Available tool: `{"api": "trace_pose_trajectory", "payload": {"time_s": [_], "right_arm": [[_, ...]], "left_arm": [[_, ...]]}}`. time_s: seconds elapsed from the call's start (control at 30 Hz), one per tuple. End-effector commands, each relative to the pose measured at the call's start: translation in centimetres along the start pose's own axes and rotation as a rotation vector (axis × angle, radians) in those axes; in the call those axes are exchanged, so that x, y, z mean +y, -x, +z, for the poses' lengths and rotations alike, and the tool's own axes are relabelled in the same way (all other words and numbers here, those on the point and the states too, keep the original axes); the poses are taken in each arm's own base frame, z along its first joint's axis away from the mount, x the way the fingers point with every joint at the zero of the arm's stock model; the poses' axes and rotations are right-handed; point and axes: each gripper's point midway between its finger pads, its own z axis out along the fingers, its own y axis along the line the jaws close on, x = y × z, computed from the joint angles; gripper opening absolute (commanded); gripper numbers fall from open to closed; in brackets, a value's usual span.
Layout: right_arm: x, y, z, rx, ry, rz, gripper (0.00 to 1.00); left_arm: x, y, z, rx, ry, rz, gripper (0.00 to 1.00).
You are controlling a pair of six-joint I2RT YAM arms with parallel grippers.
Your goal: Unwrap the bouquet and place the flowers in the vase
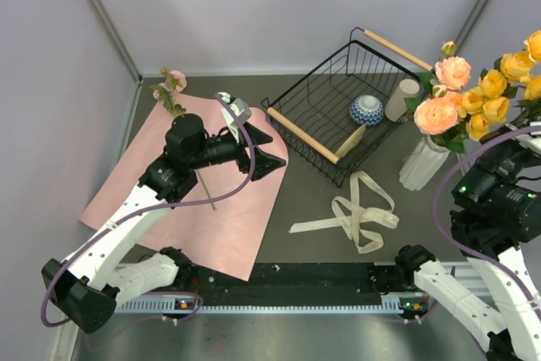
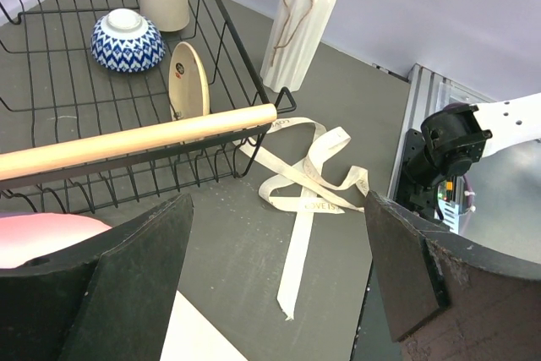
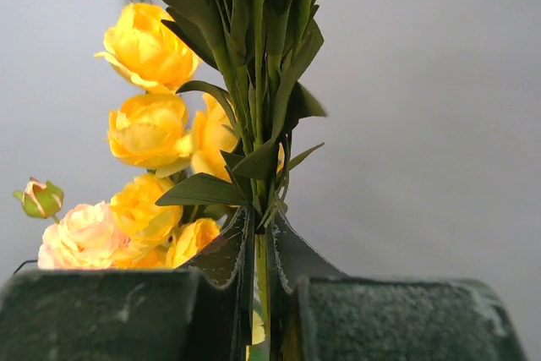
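The left hand (image 1: 265,151) hovers above the right edge of a flat lilac-pink sheet of wrapping paper (image 1: 144,175). Its two black fingers (image 2: 127,285) are spread wide and nothing is between them. On the sheet lies one long green-stemmed pink artificial rose (image 1: 177,80), its bloom toward the far edge and its stem partly under the left arm.

A loose cream ribbon (image 1: 355,213) lies on the dark grey counter (image 1: 313,200), between the sheet and the tall white ribbed ceramic vase (image 1: 423,166). The vase stands upright at the right, just beside a black wire basket with wooden handles (image 1: 303,134). Peach roses (image 1: 439,112) rise over its mouth.

The right hand (image 3: 262,243) is pressed together on the green stem of a leafy flower with reddish blooms (image 1: 494,90), close beside the peach roses. Whether this stem reaches into the vase, I cannot tell.

In the basket are a blue-and-white patterned bowl (image 1: 366,110), a smooth cream cylinder cup (image 1: 401,99) and a round wooden disc (image 2: 188,82).
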Motion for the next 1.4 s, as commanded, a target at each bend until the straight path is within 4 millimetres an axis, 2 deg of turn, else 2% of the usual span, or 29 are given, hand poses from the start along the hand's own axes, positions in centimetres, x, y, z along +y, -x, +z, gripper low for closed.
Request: {"api": "trace_pose_trajectory", "payload": {"time_s": [0.0, 0.3, 0.47, 0.53, 0.7, 0.87, 1.0, 1.1, 1.37], "right_arm": [[1.6, -1.4, -0.1, 0.005, 0.042, 0.063, 0.0], [2.9, -4.6, -0.9, 0.043, 0.083, 0.045, 0.0], [3.0, -5.7, -1.1, 0.059, 0.093, 0.01, 0.0], [2.8, -5.2, -1.1, 0.061, 0.094, 0.003, 0.0], [1.2, -1.6, -0.7, 0.024, 0.091, 0.016, 0.0], [-0.5, 0.7, -0.8, -0.009, 0.086, 0.04, 0.0], [-1.2, 1.0, -0.8, -0.031, 0.067, 0.011, 0.0], [-0.8, 0.6, -0.7, -0.046, 0.066, 0.003, 0.0], [1.8, -0.9, -0.4, -0.011, 0.108, 0.02, 0.0]], "left_arm": [[-0.9, 1.3, -0.2, -0.052, -0.029, 0.04, 0.88], [-0.7, 1.0, 0.0, -0.042, -0.029, 0.034, 0.88], [-0.7, 0.9, 0.1, -0.038, -0.03, 0.03, 0.88], [-0.6, 0.9, 0.1, -0.039, -0.028, 0.03, 0.88], [-0.6, 0.8, 0.2, -0.033, -0.032, 0.023, 0.88], [-0.6, 0.8, 0.3, -0.033, -0.037, 0.021, 0.88], [-0.6, 0.6, 0.3, -0.029, -0.038, 0.017, 0.88], [-0.7, 0.6, 0.4, -0.031, -0.043, 0.014, 0.88], [-0.7, 0.9, 0.1, -0.038, -0.036, 0.023, 0.88]]}}
